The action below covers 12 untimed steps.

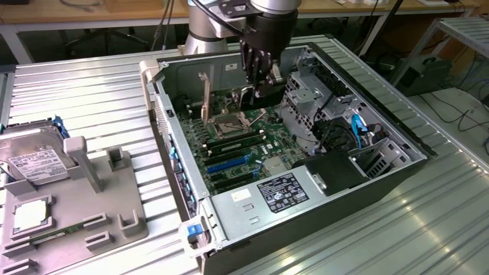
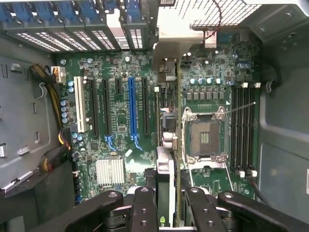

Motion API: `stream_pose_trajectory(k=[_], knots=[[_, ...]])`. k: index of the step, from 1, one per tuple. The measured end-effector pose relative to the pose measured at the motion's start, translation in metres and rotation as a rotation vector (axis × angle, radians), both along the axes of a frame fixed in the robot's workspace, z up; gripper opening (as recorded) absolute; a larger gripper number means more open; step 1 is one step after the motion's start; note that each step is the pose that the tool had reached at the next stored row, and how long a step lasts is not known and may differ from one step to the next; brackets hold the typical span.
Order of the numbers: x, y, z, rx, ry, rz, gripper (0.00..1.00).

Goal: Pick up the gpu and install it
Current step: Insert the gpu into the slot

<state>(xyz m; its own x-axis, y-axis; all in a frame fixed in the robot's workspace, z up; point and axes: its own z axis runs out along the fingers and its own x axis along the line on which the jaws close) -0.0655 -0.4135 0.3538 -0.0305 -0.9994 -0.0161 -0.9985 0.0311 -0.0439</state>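
Note:
The gpu (image 1: 256, 98) is a thin dark card hanging upright inside the open computer case (image 1: 306, 189), just above the motherboard (image 1: 237, 149). My gripper (image 1: 258, 86) is shut on its upper edge. In the wrist view the gpu (image 2: 166, 169) shows edge-on between my two black fingers (image 2: 145, 208), with its silver bracket end toward the case's rear slot covers. It hovers between the black expansion slots and the bare CPU socket (image 2: 205, 137), off to one side of the blue slot (image 2: 131, 106).
A grey parts holder (image 1: 84, 195) on the exterior view's left carries a hard drive (image 1: 34, 154). The silver drive cage (image 1: 306, 97) and a black shroud (image 1: 336, 172) stand close on the exterior view's right of the card. Cable bundles (image 2: 53, 121) run along the board's edge.

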Motion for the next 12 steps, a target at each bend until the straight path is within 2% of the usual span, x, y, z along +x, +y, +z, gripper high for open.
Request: stream_pose_trajectory(k=[2,6,7,9,11,12], knots=[[-0.0003,0.0,-0.0007,-0.0036,0.0001,0.0,0.28],[-0.0068,-0.0002,-0.0049,-0.0038,0.0,0.0,0.28],[-0.0072,-0.003,-0.0068,-0.0041,0.0003,0.006,0.28],[-0.0072,-0.006,-0.0083,-0.005,0.0008,0.012,0.28],[-0.0072,-0.0071,-0.0092,-0.0164,0.0009,0.013,0.28],[-0.0075,-0.0075,-0.0101,-0.0199,0.0011,0.013,0.28]])
